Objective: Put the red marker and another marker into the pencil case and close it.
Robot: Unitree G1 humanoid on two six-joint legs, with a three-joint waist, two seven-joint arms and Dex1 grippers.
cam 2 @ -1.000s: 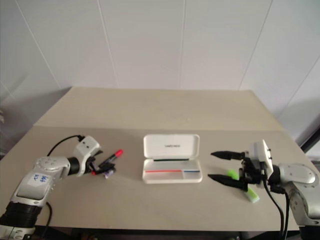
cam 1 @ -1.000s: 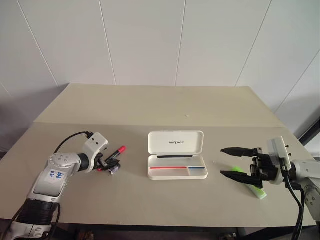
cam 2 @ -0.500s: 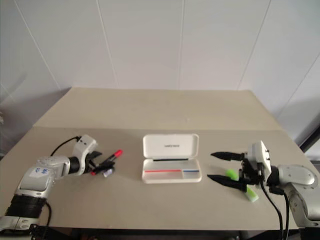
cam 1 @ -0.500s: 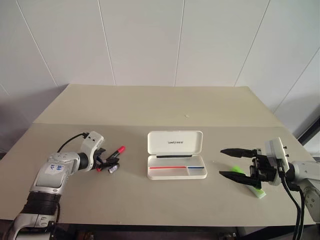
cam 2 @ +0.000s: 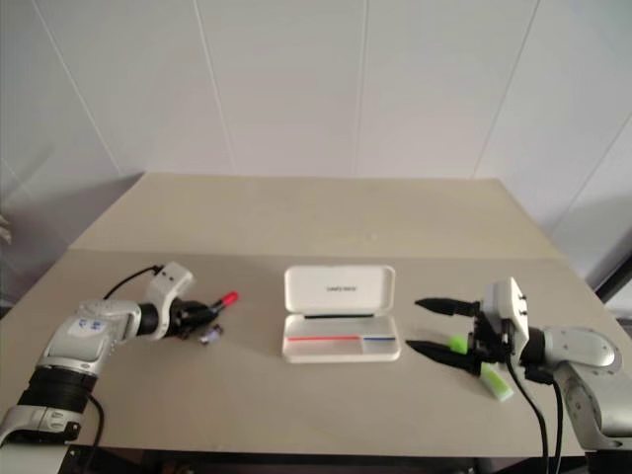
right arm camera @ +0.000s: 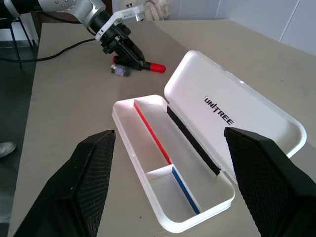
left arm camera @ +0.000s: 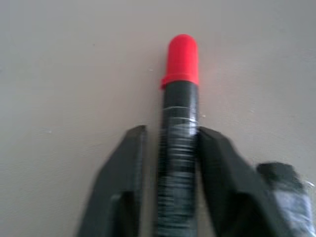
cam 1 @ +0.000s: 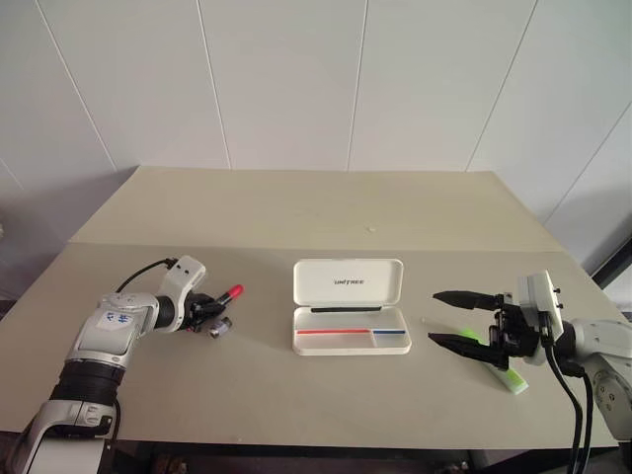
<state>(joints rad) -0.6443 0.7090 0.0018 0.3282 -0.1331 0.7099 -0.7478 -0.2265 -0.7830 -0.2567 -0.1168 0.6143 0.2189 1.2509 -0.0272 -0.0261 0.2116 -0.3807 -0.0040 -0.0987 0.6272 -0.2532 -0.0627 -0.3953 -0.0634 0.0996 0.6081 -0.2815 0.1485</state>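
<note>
On the desk (cam 1: pixel 296 385) at the robot's left, the left gripper (left arm camera: pixel 168 143) is closing on the red marker (left arm camera: pixel 178 123) by its black barrel. Lift it straight up, then carry it across the bare desk to the open pencil case (cam 1: pixel 351 341). The right gripper (cam 1: pixel 456 318) is spread wide above the green marker (cam 1: pixel 499 367).

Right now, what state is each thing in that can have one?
pencil case: open, lid tilted back, tray empty.
red marker: capped, lying on the table, barrel between the left tool's fingers.
lime-green marker: lying on the table, beneath the right tool.
left tool: part open, closing on the red marker.
right tool: open, holding nothing.
</note>
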